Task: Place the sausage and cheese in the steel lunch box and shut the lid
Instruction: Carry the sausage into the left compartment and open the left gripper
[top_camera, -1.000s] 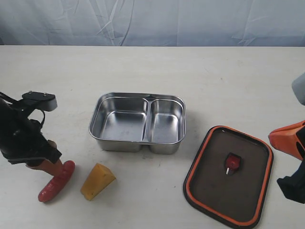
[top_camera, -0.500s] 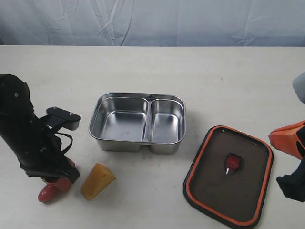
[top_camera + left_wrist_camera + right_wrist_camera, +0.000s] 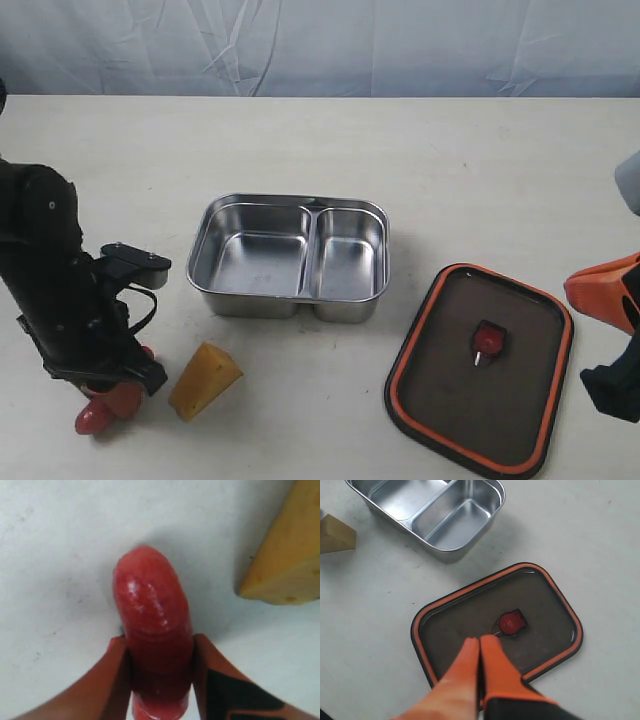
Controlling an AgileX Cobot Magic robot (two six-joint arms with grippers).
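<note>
Left wrist view: the left gripper (image 3: 159,641) has its orange fingers (image 3: 116,672) pressed against both sides of the sausage (image 3: 150,600), which lies on the table (image 3: 50,535), with the cheese (image 3: 287,562) near it. Exterior view: the sausage sits at eight o'clock from the steel lunch box (image 3: 280,303), and the lid (image 3: 440,385) lies flat at four o'clock. The right gripper (image 3: 480,640) hovers over the lid, pinched closed.

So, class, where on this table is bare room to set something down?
Free: the wide table strip behind the steel lunch box, up to the backdrop; also the gap between lunch box and lid. Crowded: front left, where the left gripper flanks the sausage, cheese close beside.
</note>
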